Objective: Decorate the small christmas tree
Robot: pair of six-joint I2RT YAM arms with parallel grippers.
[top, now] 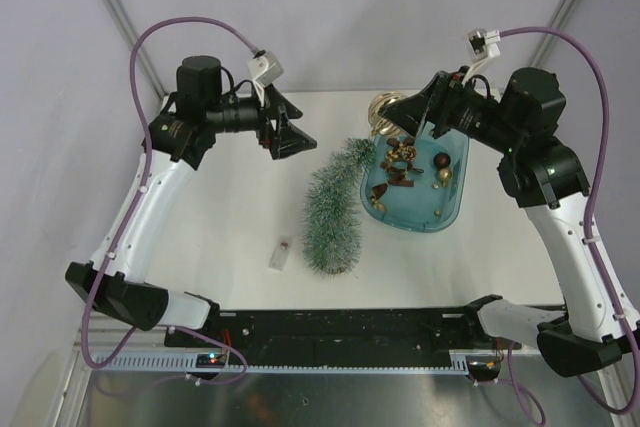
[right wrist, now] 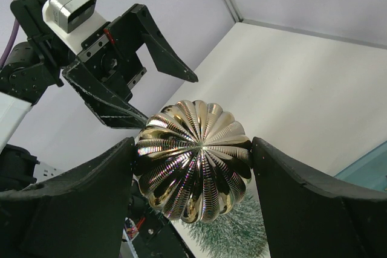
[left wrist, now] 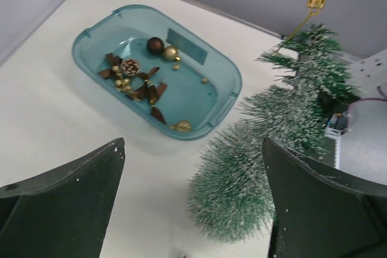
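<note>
While the right gripper (right wrist: 192, 149) is clamping the ribbed gold bauble (right wrist: 195, 182) across its widest part, one finger on each flank, the gold cap and its hanging loop (left wrist: 300, 23) are pointing out of the jaws toward the tip of the small christmas tree (top: 335, 209). That tip is sitting just below and beside the bauble. The tree is apparently standing, slightly bowed, with its base hidden under the bristles. The step in hand is judged to be hooking the loop over an upper branch. It calls for the loop to be leading, the descent to be slow, and the jaws to be parting only once the thread is catching behind a twig, since the smooth ball could roll off. The light tree may be tipping under any sideways push. The left gripper (top: 303, 129), jaws spread wide and empty, is hovering across the tree from the bauble, well placed for steadying it. The blue tray (left wrist: 193, 92) of smaller ornaments (left wrist: 155, 45) is sitting beneath the right gripper, toward its own arm
</note>
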